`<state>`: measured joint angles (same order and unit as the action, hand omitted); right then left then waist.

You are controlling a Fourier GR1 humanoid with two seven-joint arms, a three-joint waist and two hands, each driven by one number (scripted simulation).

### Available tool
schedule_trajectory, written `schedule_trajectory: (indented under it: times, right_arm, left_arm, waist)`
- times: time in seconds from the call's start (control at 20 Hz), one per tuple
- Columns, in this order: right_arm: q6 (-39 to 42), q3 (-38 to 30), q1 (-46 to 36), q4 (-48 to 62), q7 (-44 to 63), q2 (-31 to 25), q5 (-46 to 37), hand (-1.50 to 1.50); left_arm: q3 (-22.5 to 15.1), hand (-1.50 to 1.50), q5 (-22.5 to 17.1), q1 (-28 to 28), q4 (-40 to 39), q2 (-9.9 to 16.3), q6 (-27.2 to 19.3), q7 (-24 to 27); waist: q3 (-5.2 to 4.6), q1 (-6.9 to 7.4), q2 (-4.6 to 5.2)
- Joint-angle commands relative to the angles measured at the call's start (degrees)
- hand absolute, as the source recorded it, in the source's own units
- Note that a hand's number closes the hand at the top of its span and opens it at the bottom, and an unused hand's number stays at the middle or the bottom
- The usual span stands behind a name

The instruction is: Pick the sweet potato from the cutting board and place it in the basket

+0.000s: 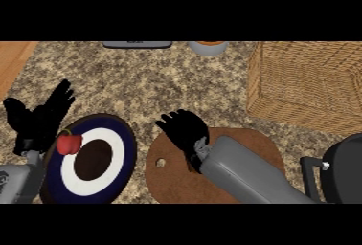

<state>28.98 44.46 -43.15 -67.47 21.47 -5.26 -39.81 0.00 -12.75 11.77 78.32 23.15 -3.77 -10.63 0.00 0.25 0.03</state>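
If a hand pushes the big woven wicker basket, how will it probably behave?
The woven wicker basket looks broad and flat-sided, so it would probably slide rather than tip. Wicker is likely light for its size, so it may shift easily on the speckled stone counter.

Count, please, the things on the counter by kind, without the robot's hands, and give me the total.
Baskets: 1, the wicker basket.
Cutting boards: 1, the brown cutting board.
Plates: 1, the ringed plate.
Red items: 1, the small red fruit or vegetable on the plate's edge.
Things cut off at the far edge: 2, a grey object and a pale container.
Pans: 1, the black pan at the right edge.
Total: 7. No sweet potato shows.
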Motion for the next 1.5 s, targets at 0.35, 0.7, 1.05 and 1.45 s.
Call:
schedule_trajectory:
  times: [0.35,0.7,1.05,1.45]
  right_arm:
    - [4.5,-6.3,4.1,-0.6,-6.5,1.6,-6.2,-1.50]
    - [12.2,-6.9,11.8,-12.7,-6.5,0.8,-7.7,-1.50]
    - [6.5,-6.5,11.8,-5.1,-10.8,1.7,-17.8,-1.50]
    - [-0.1,-6.4,10.6,6.3,-16.6,4.9,-25.4,1.50]
  left_arm:
    - [1.6,0.00,4.2,-1.8,-0.4,-3.9,0.0,3.0]
    - [4.7,0.00,2.9,-0.1,-1.8,-2.6,4.1,0.5]
    - [5.4,0.00,4.8,-0.6,1.5,-3.8,3.7,-1.8]
    - [6.3,0.00,6.4,-0.4,1.5,-4.6,4.5,-2.3]
  waist:
    - [-0.01,-0.18,-0.04]
    - [-0.01,-0.47,-0.13]
    - [0.00,-0.16,-0.06]
    - [0.00,0.01,0.00]
